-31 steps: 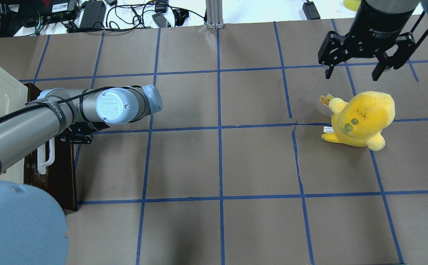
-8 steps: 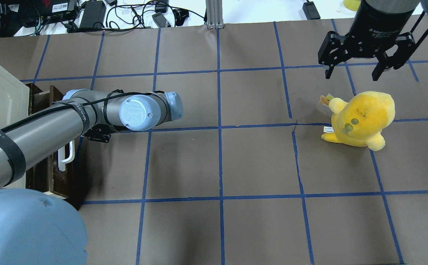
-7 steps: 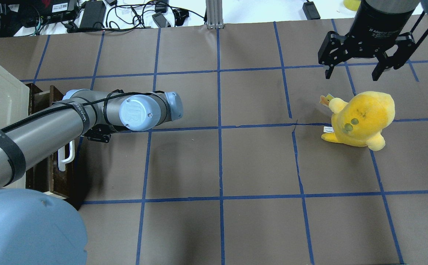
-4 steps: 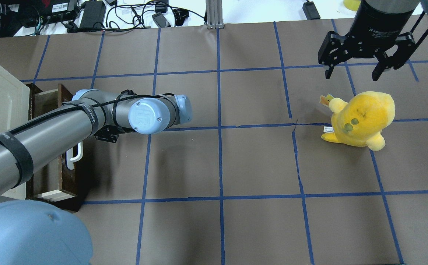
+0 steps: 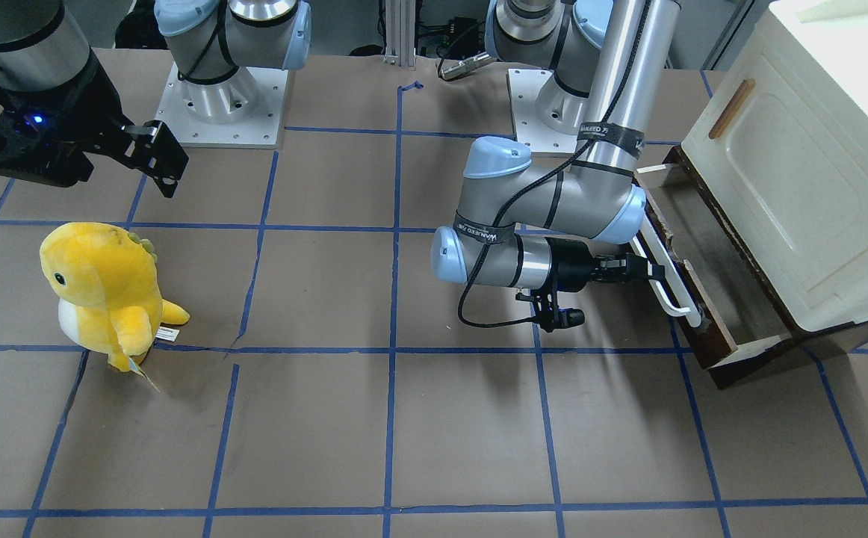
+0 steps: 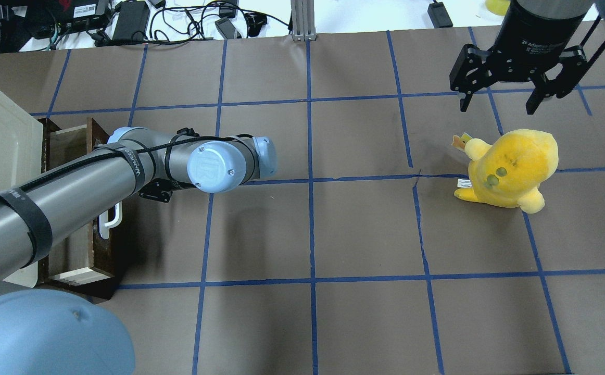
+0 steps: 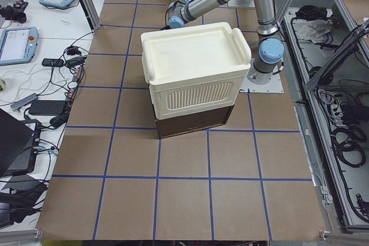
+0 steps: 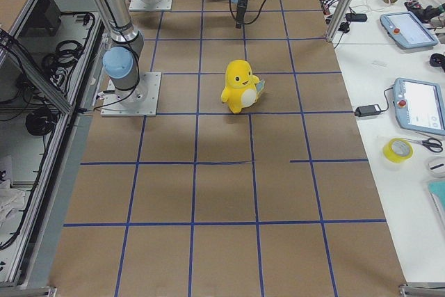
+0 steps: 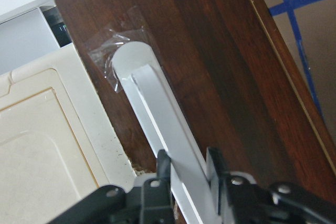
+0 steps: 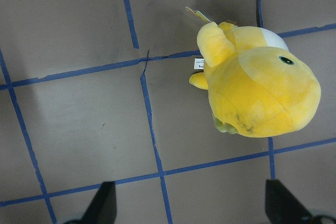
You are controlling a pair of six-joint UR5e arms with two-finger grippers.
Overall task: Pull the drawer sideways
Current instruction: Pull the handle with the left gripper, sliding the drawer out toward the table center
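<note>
The drawer [image 5: 706, 329] has a dark brown wooden front and a long white bar handle [image 5: 666, 278]. It stands partly pulled out from under the cream cabinet [image 5: 800, 164], and its pale inner sides show in the overhead view [image 6: 105, 255]. My left gripper [image 5: 647, 270] reaches in sideways and is shut on the white handle. The left wrist view shows its fingers [image 9: 164, 165] on both sides of the bar [image 9: 157, 108]. My right gripper [image 6: 498, 104] is open and empty. It hangs above the table beyond a yellow plush toy [image 6: 511, 166].
The cream cabinet [image 6: 0, 140] sits on top of the drawer's frame at the table's left end. The yellow plush toy [image 5: 101, 288] stands on the brown paper with blue tape lines. Cables and power bricks [image 6: 130, 21] lie along the far edge.
My left arm has moved right in the overhead view with the handle in its grip. The drawer has slid further out from under the cabinet. The right arm has not moved.
</note>
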